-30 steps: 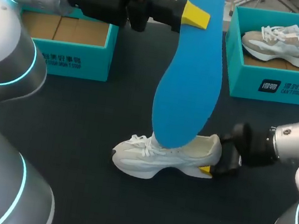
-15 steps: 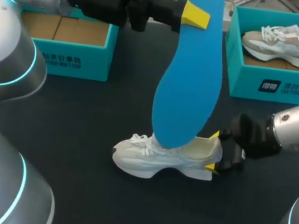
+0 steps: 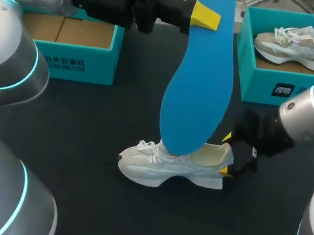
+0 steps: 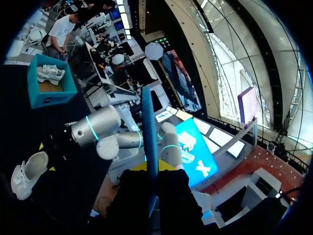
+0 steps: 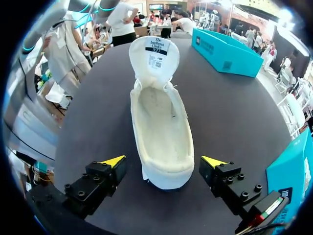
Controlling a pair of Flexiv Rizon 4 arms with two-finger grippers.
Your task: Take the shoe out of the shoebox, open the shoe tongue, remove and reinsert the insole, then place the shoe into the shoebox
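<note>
The white shoe (image 3: 173,164) stands on its sole on the dark table (image 3: 117,106), a little below the centre of the head view, with its toe to the left and its heel to the right. In the right wrist view the shoe (image 5: 161,132) has its tongue (image 5: 154,58) folded up and away from the opening, and the pale inner lining shows.

The blue insole (image 3: 200,82) hangs upright in the middle of the head view, from the top edge down to the shoe's opening. I cannot tell whether its lower end touches the shoe. The left gripper (image 3: 205,15), reaching in from the upper left, is clamped on the insole's upper part. In the left wrist view the insole (image 4: 149,132) shows edge-on, running out from between that gripper's (image 4: 151,169) fingers.

The right gripper (image 3: 226,154) sits at the shoe's heel, right of centre. Its fingers are spread, one yellow tip (image 5: 113,160) on each side of the heel, both apart from it.

A teal shoebox (image 3: 71,60) with a bare cardboard floor stands at the upper left. A second teal shoebox (image 3: 291,90) at the upper right holds another shoe (image 3: 297,47).
</note>
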